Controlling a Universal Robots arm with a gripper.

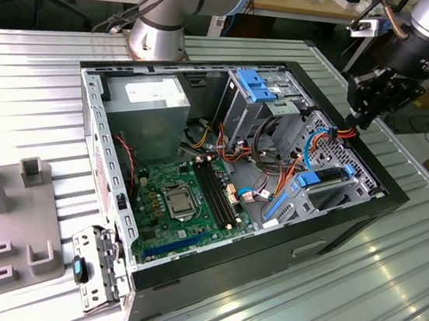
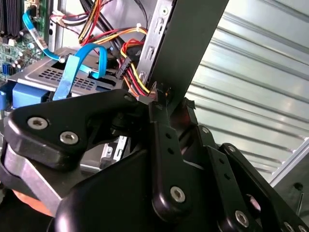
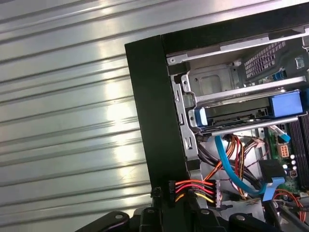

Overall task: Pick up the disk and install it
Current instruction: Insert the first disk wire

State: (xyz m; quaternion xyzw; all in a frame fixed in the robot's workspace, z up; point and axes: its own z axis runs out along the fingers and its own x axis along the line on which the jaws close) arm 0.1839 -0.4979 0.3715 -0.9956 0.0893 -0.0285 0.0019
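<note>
There is one disk [image 1: 326, 178]. It is flat, with a dark grey body [image 3: 231, 117] and bright blue rails along its sides. In the first wrist view two blue rail ends show, one at each side. The disk lies in a metal slot inside the one open case [image 1: 264, 262]. In the exterior view it is at about 3 o'clock from the green board [image 1: 186, 196].

There is one gripper [image 1: 359, 116]. It hangs over the edge of the case, at about 1 o'clock from the disk. Its fingers [image 2: 161, 140] are almost closed and are just above one small plug [image 2: 146, 96], not yet holding it. Red, orange and yellow wires [image 3: 193, 190] run from the plug. One blue cable [image 3: 231, 166] hangs near them. The case sits on one ribbed table [image 1: 384, 307].
</note>
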